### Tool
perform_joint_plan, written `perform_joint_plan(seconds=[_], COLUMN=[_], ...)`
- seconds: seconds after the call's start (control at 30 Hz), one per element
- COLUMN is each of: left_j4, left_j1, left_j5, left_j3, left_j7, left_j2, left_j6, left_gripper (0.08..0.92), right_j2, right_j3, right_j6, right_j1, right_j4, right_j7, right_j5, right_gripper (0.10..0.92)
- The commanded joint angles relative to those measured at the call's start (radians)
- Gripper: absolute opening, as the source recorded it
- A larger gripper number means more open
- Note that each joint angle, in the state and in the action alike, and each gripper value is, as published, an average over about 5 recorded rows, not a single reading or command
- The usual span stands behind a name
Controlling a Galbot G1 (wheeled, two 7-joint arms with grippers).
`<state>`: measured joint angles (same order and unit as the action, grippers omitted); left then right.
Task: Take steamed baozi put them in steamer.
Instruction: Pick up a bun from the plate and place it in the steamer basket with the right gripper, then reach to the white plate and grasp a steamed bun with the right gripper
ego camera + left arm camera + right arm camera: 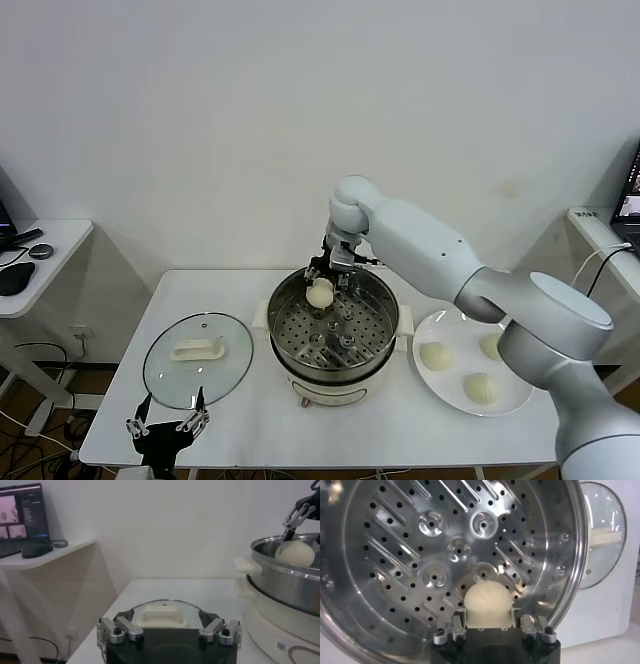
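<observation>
Clamped in my right gripper [487,625]: one pale round dough bun [487,602], over the shiny steel steamer's [333,325] perforated tray. Lower until seated, then release. Left gripper [168,424] idle, spread empty near glass lid [198,358].

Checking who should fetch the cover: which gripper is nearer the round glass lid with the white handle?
Left. The left gripper hangs open at the near rim of the round glass lid; the right gripper holds a pale baozi over the steel steamer.
</observation>
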<state>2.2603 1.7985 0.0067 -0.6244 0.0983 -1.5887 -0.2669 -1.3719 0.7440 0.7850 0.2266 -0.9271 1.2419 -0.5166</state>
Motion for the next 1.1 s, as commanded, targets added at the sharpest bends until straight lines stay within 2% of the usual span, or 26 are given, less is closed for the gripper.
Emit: perform_joint_plan(seconds=[0.03, 0.2, 0.33, 0.53, 0.7, 0.9, 1.0, 1.1], left_j4=[-0.001, -0.005, -0.006, 0.002, 0.009, 0.016, 0.018, 0.018], left_j1=[0.0, 0.0, 0.001, 0.005, 0.004, 0.0, -0.004, -0.009], left_j5=[0.001, 0.001, 0.001, 0.001, -0.005, -0.018, -0.024, -0.03], left_j3=[0.001, 0.001, 0.0, 0.002, 0.002, 0.004, 0.0, -0.002], left_j7=[0.0, 0.0, 0.0, -0.002, -0.004, -0.011, -0.014, -0.015], left_j2=[-0.001, 0.002, 0.004, 0.006, 0.007, 0.02, 0.028, 0.036], left_j6=[0.0, 0.0, 0.0, 0.0, -0.003, -0.013, -0.018, -0.021], left_gripper=[0.823, 0.823, 0.823, 0.823, 0.823, 0.823, 0.823, 0.823], right_j2=[-0.005, 0.014, 0.041, 0.134, 0.259, 0.398, 0.456, 0.505], right_j3=[0.0, 0.013, 0.033, 0.037, 0.029, 0.008, 0.01, 0.021], right_j6=[-0.015, -0.053, -0.097, -0.256, -0.558, -0.922, -1.082, -1.18], right_j1=[-0.01, -0.004, 0.01, 0.09, 0.189, 0.254, 0.261, 0.249], right_j4=[0.001, -0.003, -0.015, -0.09, -0.179, -0.206, -0.202, -0.215], right_j7=[-0.005, 0.001, 0.015, 0.07, 0.075, 0.057, 0.049, 0.058], right_j5=[-0.009, 0.03, 0.145, 0.4, 0.558, 0.671, 0.671, 0.62], right_gripper=[0.687, 0.805, 0.821, 0.823, 0.823, 0.823, 0.823, 0.823])
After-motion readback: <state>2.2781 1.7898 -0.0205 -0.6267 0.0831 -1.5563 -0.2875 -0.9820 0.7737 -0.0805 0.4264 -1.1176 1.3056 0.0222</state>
